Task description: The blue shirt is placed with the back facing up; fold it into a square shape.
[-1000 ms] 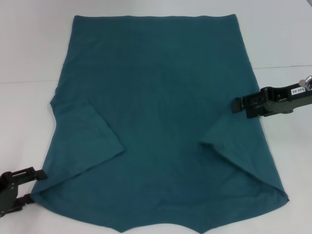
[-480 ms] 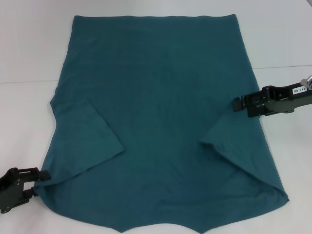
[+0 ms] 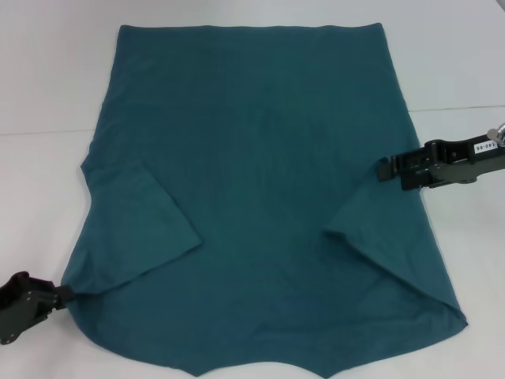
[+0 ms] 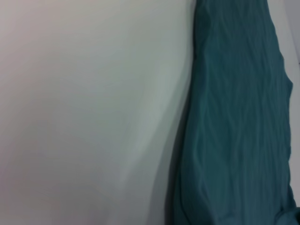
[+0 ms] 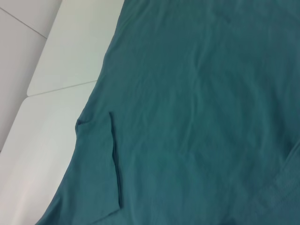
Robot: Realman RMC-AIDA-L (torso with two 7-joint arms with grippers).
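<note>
The blue shirt lies flat on the white table, plain side up, with both sleeves folded inward over the body. My left gripper is at the near left corner of the shirt, shut on the cloth's edge, which is drawn to a point there. In the left wrist view the blue shirt shows as wrinkled cloth beside bare table. My right gripper sits at the shirt's right edge, at the top of the folded right sleeve, and is part open above the cloth. The right wrist view shows the blue shirt and its folded left sleeve.
The white table surrounds the shirt, with a seam line running across it on both sides. The shirt's near edge reaches the bottom of the head view.
My left gripper has shifted toward the shirt's near left corner and shut its fingers on the edge. The right arm and the shirt's layout have stayed the same.
</note>
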